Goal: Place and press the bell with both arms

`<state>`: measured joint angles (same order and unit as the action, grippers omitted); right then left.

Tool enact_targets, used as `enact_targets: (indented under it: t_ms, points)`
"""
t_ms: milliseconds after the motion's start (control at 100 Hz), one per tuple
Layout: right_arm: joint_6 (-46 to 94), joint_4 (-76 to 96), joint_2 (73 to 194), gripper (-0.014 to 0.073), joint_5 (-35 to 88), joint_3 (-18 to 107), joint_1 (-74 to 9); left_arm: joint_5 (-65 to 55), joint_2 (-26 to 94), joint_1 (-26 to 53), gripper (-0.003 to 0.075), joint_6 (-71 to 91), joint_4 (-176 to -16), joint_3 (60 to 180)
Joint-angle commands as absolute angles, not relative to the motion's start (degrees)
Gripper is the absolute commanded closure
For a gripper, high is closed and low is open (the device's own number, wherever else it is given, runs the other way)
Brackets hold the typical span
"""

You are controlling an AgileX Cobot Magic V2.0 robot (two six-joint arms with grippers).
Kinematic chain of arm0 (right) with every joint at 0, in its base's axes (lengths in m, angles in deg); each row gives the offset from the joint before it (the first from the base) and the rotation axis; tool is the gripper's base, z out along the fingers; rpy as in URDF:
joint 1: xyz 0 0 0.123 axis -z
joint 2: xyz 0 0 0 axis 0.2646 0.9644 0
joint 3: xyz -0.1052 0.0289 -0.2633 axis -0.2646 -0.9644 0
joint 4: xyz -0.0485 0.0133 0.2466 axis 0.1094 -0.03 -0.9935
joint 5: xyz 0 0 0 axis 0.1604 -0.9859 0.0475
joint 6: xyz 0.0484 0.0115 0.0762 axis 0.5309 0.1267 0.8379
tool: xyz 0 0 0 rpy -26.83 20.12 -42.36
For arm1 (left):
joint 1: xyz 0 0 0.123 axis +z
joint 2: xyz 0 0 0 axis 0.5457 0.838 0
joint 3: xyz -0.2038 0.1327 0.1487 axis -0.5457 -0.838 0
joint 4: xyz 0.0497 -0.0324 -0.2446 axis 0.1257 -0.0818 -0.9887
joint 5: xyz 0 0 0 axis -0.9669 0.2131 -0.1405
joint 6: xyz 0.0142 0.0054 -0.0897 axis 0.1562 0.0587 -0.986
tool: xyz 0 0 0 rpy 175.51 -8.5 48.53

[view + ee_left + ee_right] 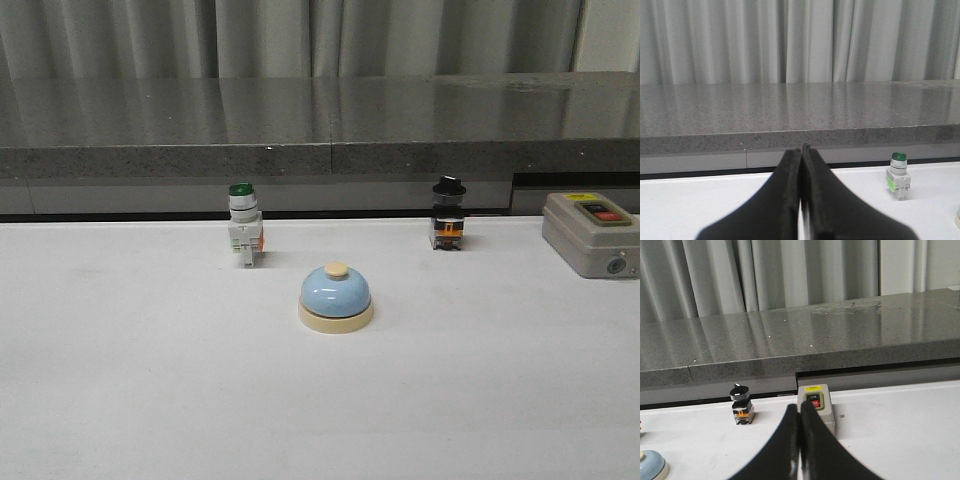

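A: What stands on the white table?

B: The bell sits at centre frame. Behind it, a green-capped switch stands upper left and a black-capped switch upper right, well apart. A grey control box is at the right edge.

A: Open room?

B: The whole lower frame and left side are bare. A grey ledge walls off the back.
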<state>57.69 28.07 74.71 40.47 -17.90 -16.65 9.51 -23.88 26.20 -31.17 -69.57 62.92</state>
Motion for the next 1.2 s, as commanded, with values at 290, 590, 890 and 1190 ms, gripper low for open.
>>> enact_targets:
  t_ms: [290,590,890,1190]
  points:
    - [57.59,28.07,73.51,0.0658,45.36,-16.77,-16.41,14.18,-25.73,26.33,0.0741,-31.87,-69.92,59.66]
    - [57.59,28.07,73.51,0.0658,48.42,-16.71,-16.41,14.18,-25.73,26.33,0.0741,-31.87,-69.92,59.66]
    - [57.65,28.02,75.14,0.0658,40.89,-10.61,-16.41,14.18,-25.73,26.33,0.0741,-31.87,-69.92,59.66]
    - [57.65,28.02,90.36,0.0658,16.14,9.36,-16.47,14.18,-25.73,26.33,0.0741,-31.87,-69.92,59.66]
